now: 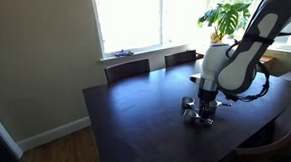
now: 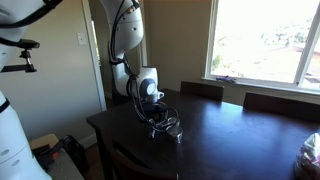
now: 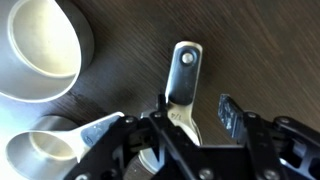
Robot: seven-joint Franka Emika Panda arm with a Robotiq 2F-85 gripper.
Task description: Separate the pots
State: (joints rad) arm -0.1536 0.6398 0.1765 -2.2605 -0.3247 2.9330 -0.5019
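The pots are small shiny metal cups with flat handles, on the dark table. In the wrist view a larger cup [image 3: 40,45] sits at top left and a smaller cup [image 3: 35,152] at bottom left. A third flat handle [image 3: 185,72] with a silver stud at its end runs between my fingers; its bowl is hidden under the gripper. My gripper [image 3: 194,110] is open astride this handle: the left finger is at the handle's edge and the right finger stands apart from it. In both exterior views the gripper [image 1: 203,105] [image 2: 160,116] is down at the table by the pots [image 1: 193,112] [image 2: 173,128].
The dark wooden table [image 1: 138,121] [image 2: 240,135] has chairs [image 1: 127,68] along its far side under the window. A potted plant [image 1: 225,19] stands by the window. A bag-like object [image 2: 311,152] lies on the table at the right edge of the second exterior view.
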